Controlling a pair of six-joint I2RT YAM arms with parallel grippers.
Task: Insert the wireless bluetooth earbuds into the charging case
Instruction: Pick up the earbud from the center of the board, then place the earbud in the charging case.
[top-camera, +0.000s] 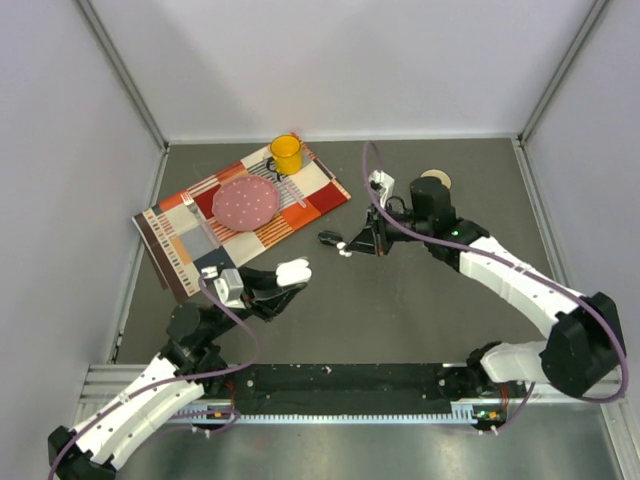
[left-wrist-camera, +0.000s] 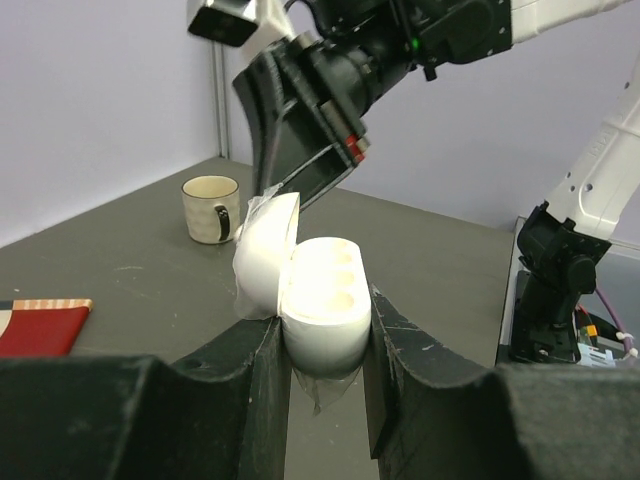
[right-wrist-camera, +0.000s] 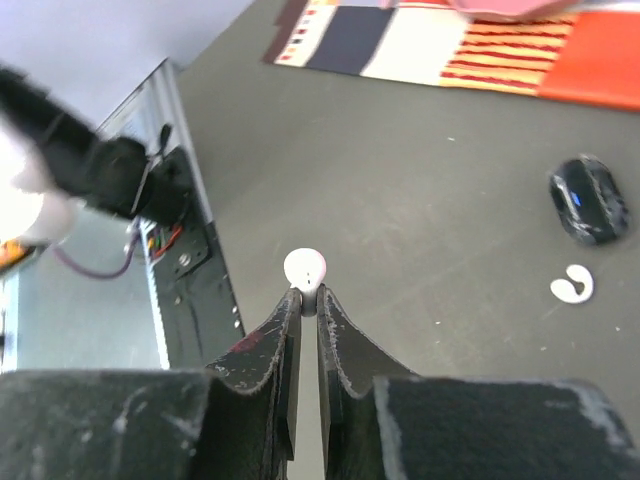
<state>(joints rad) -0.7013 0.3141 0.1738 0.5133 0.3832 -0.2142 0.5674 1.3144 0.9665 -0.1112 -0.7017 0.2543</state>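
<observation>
Right hand (right-wrist-camera: 308, 298) pinches white earbud (right-wrist-camera: 305, 269); left hand (left-wrist-camera: 328, 325) clamps open case (left-wrist-camera: 322, 285).

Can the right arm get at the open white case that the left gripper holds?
Probably yes: the white case is open, wells bare, and the right gripper hangs near it, nothing between.

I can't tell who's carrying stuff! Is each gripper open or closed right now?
The left gripper is closed on the open white charging case.
The right gripper is closed on a white earbud.
</observation>
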